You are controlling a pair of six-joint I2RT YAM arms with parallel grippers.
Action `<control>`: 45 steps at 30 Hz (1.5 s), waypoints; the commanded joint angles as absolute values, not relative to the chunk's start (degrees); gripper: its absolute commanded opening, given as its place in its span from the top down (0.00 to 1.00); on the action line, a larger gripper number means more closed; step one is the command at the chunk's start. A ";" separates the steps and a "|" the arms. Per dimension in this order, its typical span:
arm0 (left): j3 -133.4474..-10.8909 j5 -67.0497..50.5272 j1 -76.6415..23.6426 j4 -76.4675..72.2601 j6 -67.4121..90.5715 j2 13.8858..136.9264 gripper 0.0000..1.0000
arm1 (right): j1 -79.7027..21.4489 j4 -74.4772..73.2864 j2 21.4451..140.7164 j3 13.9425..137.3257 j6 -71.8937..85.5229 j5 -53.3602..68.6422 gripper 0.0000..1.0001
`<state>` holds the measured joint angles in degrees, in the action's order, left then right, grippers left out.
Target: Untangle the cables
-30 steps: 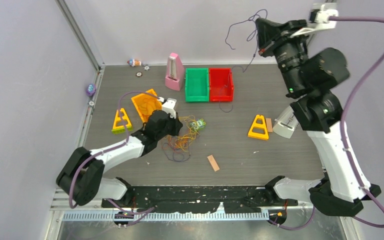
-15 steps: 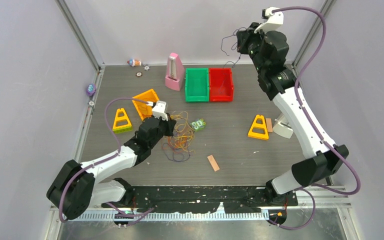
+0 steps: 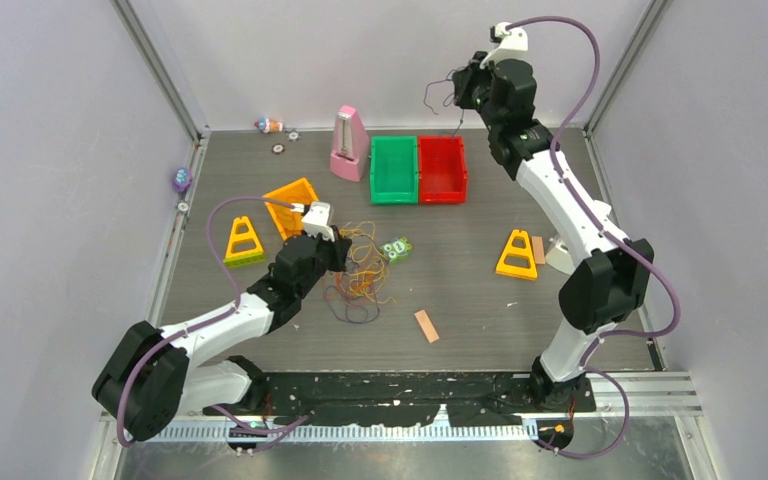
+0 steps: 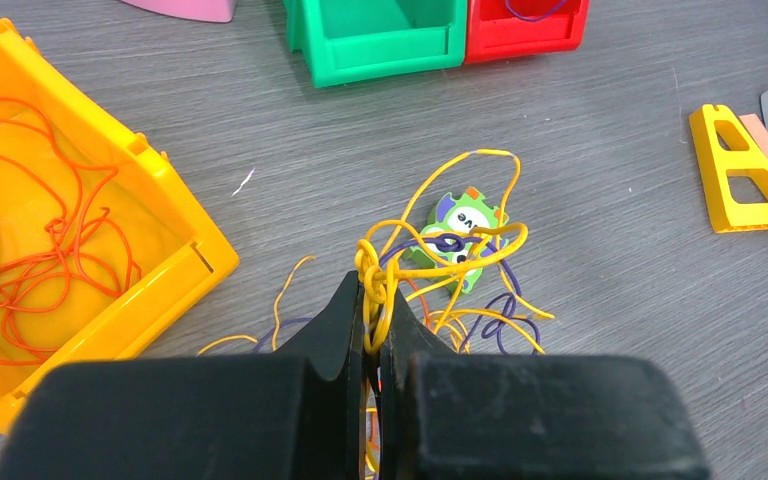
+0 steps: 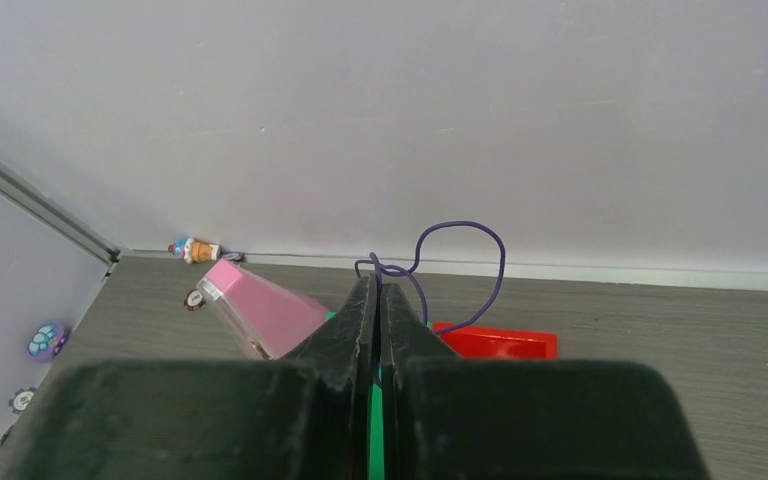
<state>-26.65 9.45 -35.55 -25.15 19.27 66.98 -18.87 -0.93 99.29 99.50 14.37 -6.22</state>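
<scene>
left gripper [image 4: 370,300]: clamped on a knot of the yellow cable [image 4: 482,153], low over the table [image 4: 610,300]; we judge it pins the tangle [image 3: 360,285] in place.
right gripper [image 5: 378,295]: pinched on the purple cable [image 5: 480,232], raised high over the red bin [image 5: 500,342], likely so the strand hangs free to drop in.
tangle: yellow and purple strands heaped mid-table, beside a green toy [image 4: 460,215].
orange bin [image 4: 175,215]: holds the orange cable [image 4: 50,240]; we read the bins as one per colour.
green bin [image 4: 380,55]: touching the red bin's side, perhaps meant for yellow.
</scene>
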 commanded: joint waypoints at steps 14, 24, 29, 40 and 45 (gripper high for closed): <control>-27.02 10.43 -35.56 -29.79 18.84 67.41 1.00 | -17.27 9.40 106.79 89.21 15.99 -4.15 0.95; -27.27 9.84 -35.51 -29.41 18.98 67.56 1.00 | -17.31 9.63 109.94 84.60 16.01 -4.08 0.95; -27.59 9.42 -35.56 -29.31 19.07 67.79 1.00 | -17.30 9.87 110.94 81.83 17.25 -4.33 0.95; -27.59 8.20 -35.57 -29.71 18.76 68.16 1.00 | -17.15 -0.62 119.03 95.35 16.27 1.57 0.86; -27.48 8.14 -35.51 -29.71 18.55 67.84 1.00 | -17.14 -5.05 113.13 94.74 16.60 2.75 0.38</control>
